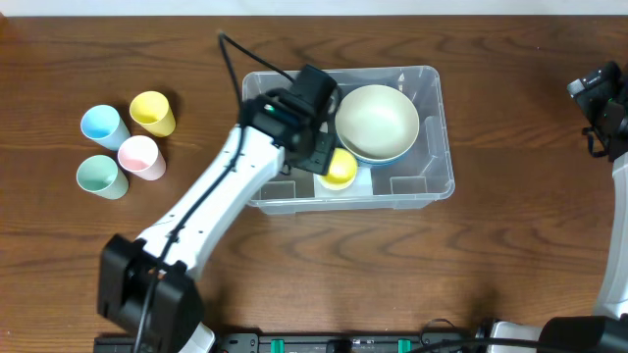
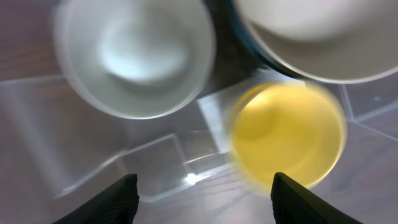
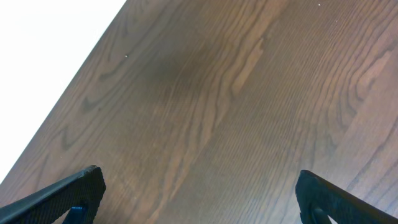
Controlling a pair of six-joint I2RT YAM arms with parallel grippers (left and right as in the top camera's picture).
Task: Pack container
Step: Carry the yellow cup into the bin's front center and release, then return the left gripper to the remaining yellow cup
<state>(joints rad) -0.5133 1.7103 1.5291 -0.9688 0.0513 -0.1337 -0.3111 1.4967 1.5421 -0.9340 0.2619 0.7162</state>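
Left hand spread empty above yellow cup in container, right hand wide over table

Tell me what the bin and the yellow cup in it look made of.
The container: clear, glossy plastic; the table shows through its floor. The yellow cup: probably smooth plastic, judging by its even colour and soft sheen, though the wrist view is blurred.

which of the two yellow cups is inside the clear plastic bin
The yellow plastic cup next to the large cream bowl; the other yellow cup stands outside on the wooden table beside the blue cup.
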